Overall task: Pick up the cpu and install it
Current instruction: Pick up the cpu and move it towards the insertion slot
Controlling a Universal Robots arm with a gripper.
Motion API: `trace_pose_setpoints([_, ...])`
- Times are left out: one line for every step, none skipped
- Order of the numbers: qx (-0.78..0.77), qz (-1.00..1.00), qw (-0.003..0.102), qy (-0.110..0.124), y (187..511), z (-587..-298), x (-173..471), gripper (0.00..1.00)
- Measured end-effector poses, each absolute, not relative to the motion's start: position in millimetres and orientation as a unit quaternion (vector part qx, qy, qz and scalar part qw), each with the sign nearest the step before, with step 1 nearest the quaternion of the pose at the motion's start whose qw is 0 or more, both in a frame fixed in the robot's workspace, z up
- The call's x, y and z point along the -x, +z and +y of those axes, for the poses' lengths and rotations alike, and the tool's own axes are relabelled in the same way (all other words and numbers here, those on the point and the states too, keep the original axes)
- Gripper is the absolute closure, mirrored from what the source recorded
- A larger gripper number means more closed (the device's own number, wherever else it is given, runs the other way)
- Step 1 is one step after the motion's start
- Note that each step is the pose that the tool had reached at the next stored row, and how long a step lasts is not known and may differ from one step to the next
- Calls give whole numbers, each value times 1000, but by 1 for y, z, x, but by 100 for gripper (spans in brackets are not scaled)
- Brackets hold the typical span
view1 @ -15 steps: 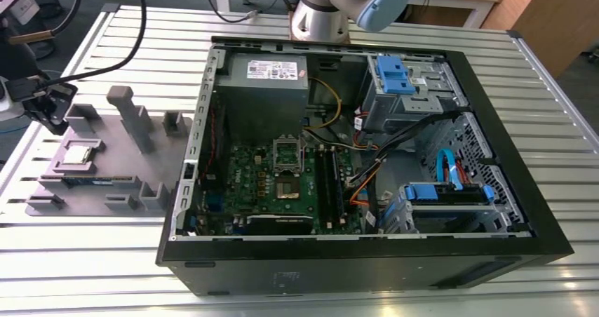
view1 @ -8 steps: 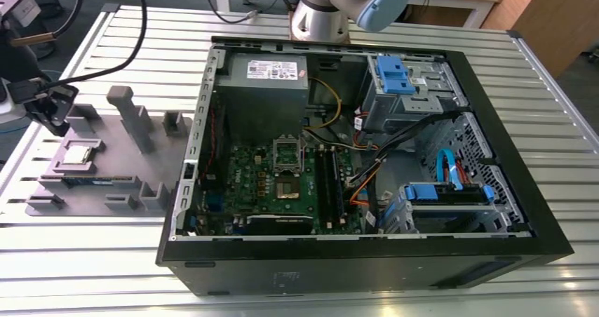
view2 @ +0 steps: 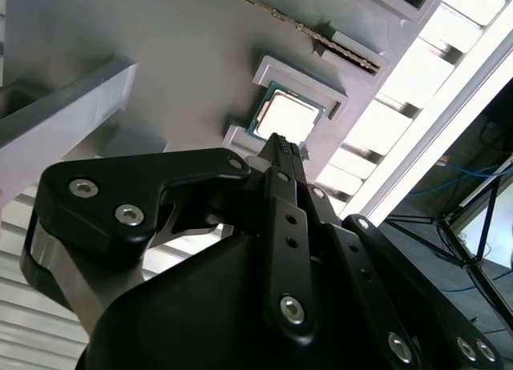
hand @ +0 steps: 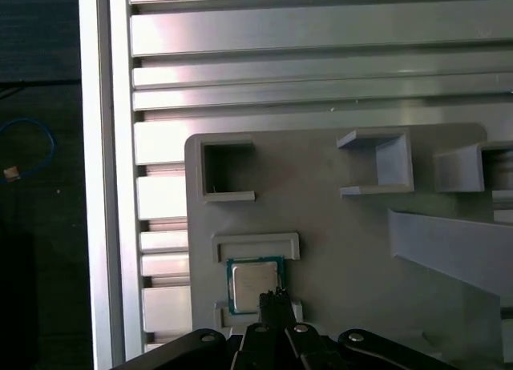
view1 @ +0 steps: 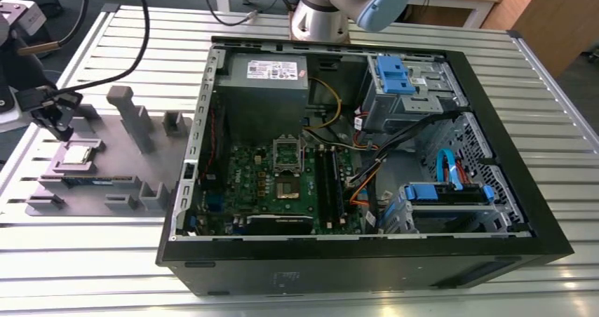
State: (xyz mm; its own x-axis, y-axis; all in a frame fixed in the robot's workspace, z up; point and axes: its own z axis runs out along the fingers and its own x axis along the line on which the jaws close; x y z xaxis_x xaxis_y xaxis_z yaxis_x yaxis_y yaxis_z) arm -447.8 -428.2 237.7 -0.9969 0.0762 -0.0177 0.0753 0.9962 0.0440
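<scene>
Both tips of the hand (view2: 280,142) look pressed together, gripping nothing, poised just above the cpu (view2: 288,118) in both wrist views. The cpu lies flat in its shallow pocket on the grey parts tray (view1: 112,164). In the exterior view that tray sits at nine o'clock from the open computer case (view1: 374,261) on the slatted tabletop (view1: 112,261).

I judge the chip light, stiff and thin, with a smooth metal lid that could slip. Its underside is likely delicate, so I would take it by two opposite edges, level and gently. Glare washes its top, and I make out no markings there.

At six o'clock from it on the tray lies a dark memory stick (view1: 89,181). Farther off, inside the case, the socket frame (view1: 286,152) sits mid-board. At twelve o'clock from it the power supply (view1: 266,78) carries a white label (view1: 271,69) whose print I cannot make out.
</scene>
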Motion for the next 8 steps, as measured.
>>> trace_pose_setpoints([-38,999,10,22,237,-428,448,89])
trace_pose_setpoints([-38,999,10,22,236,-428,448,89])
trace_pose_setpoints([-38,999,10,22,235,-428,448,89])
trace_pose_setpoints([-38,999,10,22,235,-428,448,89])
trace_pose_setpoints([-38,999,10,22,235,-428,448,89])
trace_pose_setpoints([-38,999,10,22,235,-428,448,89])
trace_pose_setpoints([-38,999,10,22,235,-428,448,89])
trace_pose_setpoints([-38,999,10,22,235,-428,448,89])
